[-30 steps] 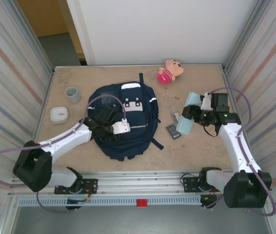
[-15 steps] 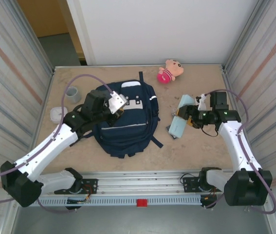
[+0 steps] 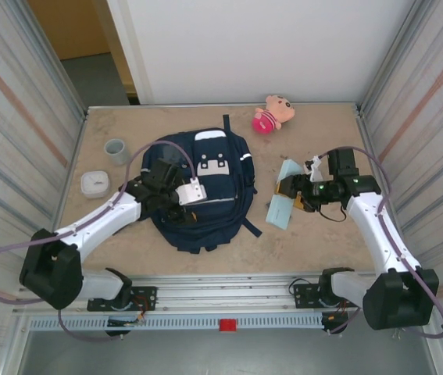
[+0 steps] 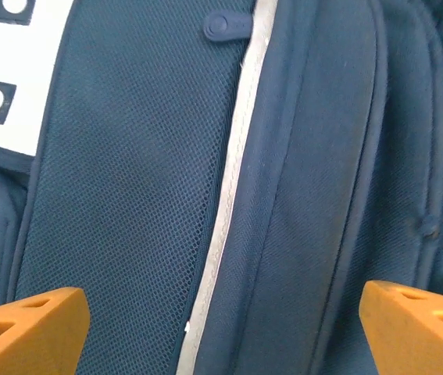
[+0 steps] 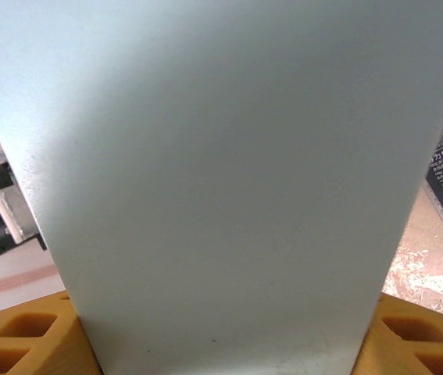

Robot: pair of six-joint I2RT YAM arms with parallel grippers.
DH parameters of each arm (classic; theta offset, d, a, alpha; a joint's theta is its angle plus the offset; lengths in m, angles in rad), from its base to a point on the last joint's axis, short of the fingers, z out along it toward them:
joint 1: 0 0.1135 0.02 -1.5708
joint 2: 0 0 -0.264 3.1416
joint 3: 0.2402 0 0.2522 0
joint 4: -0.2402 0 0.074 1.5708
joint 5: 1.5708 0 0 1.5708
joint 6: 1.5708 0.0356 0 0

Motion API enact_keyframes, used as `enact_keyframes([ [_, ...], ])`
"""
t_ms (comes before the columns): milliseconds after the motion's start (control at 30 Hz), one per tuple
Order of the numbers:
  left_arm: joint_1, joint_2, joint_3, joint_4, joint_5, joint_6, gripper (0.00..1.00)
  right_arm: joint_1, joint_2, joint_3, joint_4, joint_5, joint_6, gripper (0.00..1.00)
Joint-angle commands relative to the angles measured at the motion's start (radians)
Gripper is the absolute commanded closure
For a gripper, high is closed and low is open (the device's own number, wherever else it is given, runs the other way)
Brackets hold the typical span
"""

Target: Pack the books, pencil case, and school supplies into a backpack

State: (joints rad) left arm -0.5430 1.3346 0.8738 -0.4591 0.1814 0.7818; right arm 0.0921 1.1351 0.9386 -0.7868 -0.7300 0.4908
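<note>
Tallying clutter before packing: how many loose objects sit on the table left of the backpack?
2: a grey cup by the backpack's far left corner, and a small white container nearer the arms. The left arm may hide more.

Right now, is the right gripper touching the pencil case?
Touching. Right wrist view: the right gripper clamps the pencil case, a finger pressed against each side.

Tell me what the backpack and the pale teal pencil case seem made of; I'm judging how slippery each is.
The backpack: woven synthetic-looking fabric, matte; fine mesh weave and stitched seams show. The pencil case: smooth, stiff-looking, probably plastic or coated metal, satin finish; even surface, no weave.
</note>
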Motion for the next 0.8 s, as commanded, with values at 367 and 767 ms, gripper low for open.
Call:
enact_keyframes([
  [367,-0.002,0.075,-0.044,0.079,0.06,0.174,0.02,0.028,0.017,0.017,0.055,0.012,0.026,0.45],
  [767,-0.017,0.126,-0.065,0.223,-0.106,0.128,0.48,0.033,0.01,0.004,0.067,0.018,0.03,0.46],
])
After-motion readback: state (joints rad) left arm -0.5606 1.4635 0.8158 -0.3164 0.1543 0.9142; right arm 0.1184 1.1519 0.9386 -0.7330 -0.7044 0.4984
